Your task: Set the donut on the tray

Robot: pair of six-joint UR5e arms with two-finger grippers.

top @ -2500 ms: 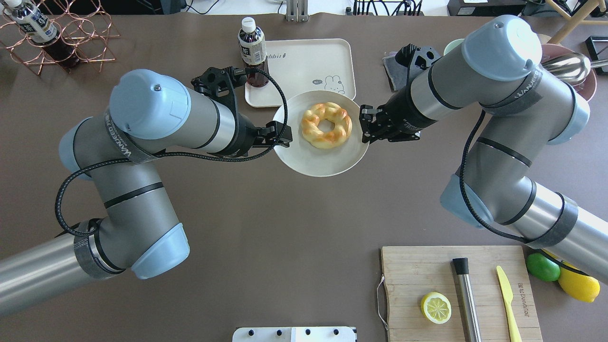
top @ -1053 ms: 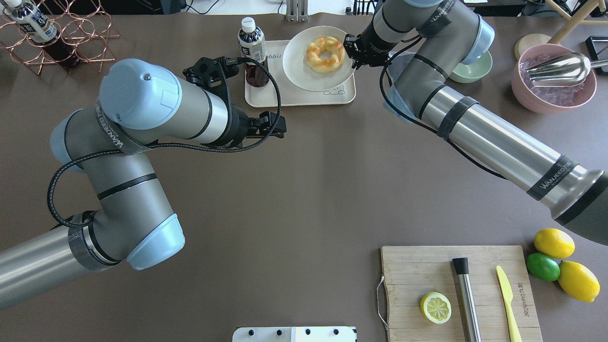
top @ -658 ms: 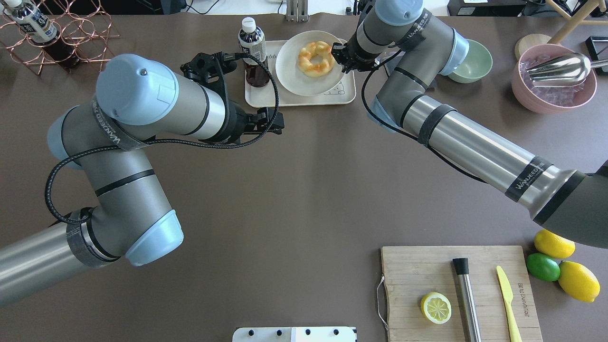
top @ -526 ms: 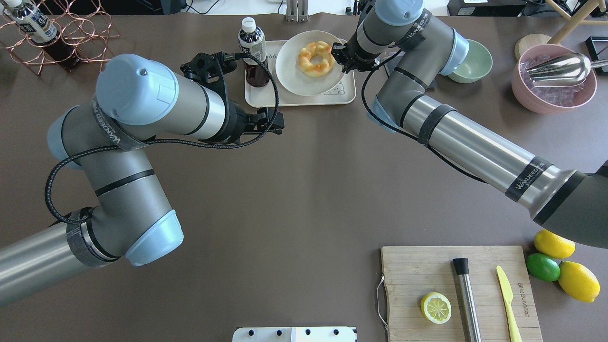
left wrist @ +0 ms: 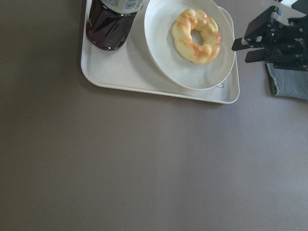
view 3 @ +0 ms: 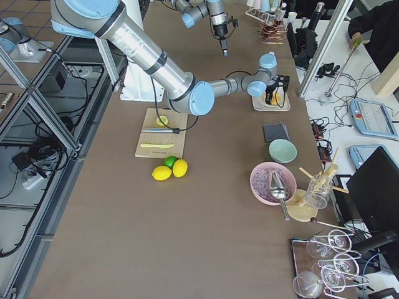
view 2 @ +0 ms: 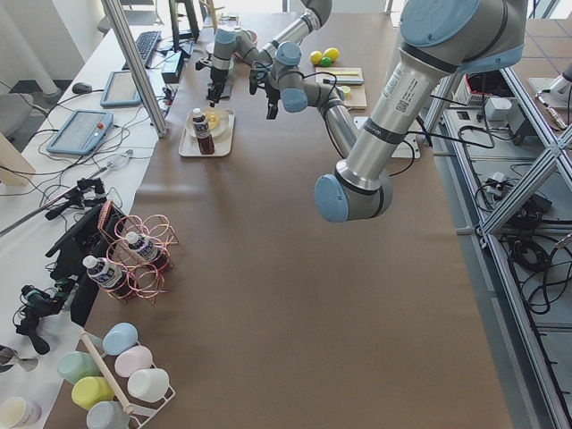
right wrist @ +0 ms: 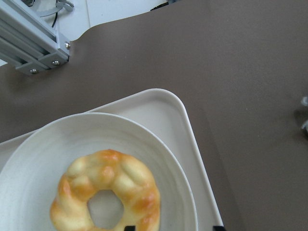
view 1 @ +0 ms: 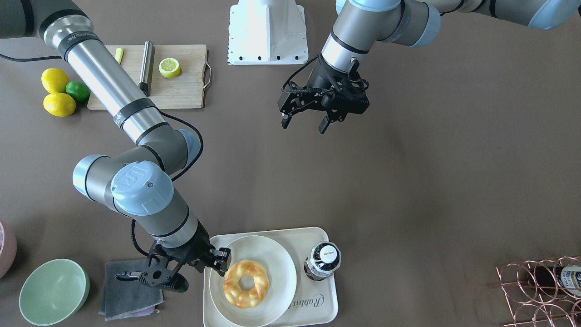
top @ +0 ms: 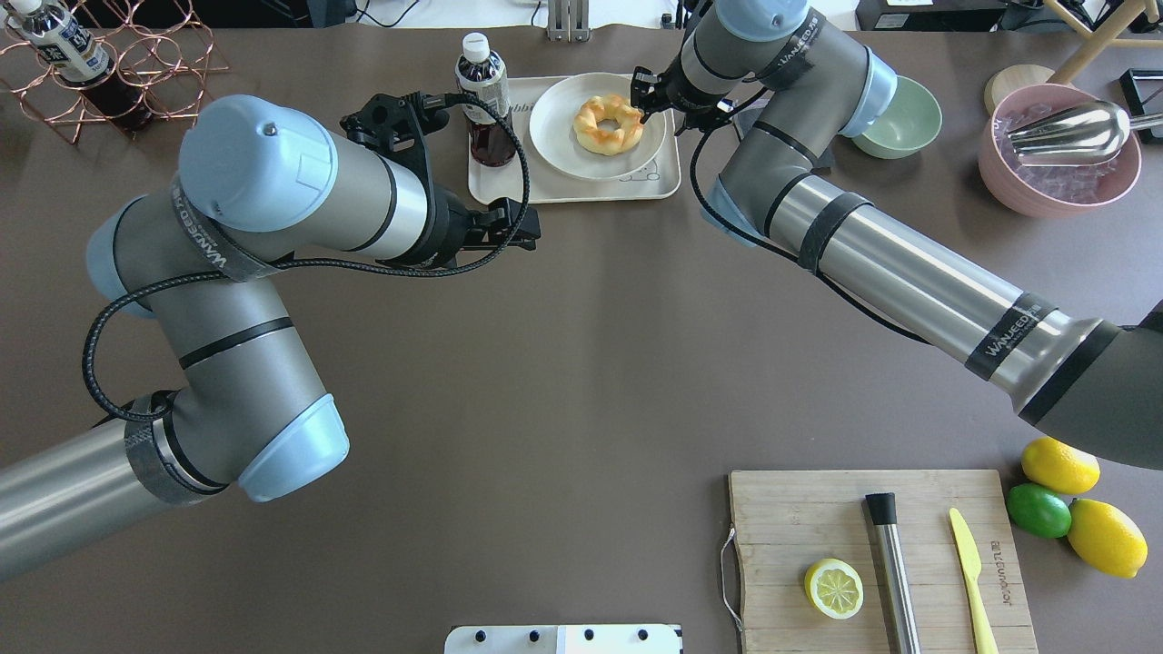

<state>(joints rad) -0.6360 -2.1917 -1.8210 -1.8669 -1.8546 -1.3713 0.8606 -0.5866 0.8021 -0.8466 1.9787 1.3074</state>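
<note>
The donut [top: 608, 124] lies on a round white plate [top: 563, 136], and the plate rests on the cream Rabbit tray [top: 581, 186] at the far middle of the table. My right gripper [top: 647, 98] is at the plate's right rim, its fingers spread on either side of the rim, open. In the right wrist view the donut [right wrist: 106, 192] sits close below, with the tray's corner [right wrist: 173, 106] beyond. My left gripper [view 1: 304, 122] is open and empty over bare table, nearer me than the tray. A dark drink bottle [top: 482, 91] stands on the tray's left part.
A green bowl [top: 899, 115] and a grey cloth [view 1: 129, 286] lie right of the tray. A pink bowl with a metal scoop [top: 1058, 150] is at the far right. A cutting board [top: 881, 554] with a lemon half is near right. A copper wire rack [top: 118, 73] is far left.
The right gripper carried the plate with the donut from mid-table to the tray, set it down and opened. The left arm moved forward a little.
</note>
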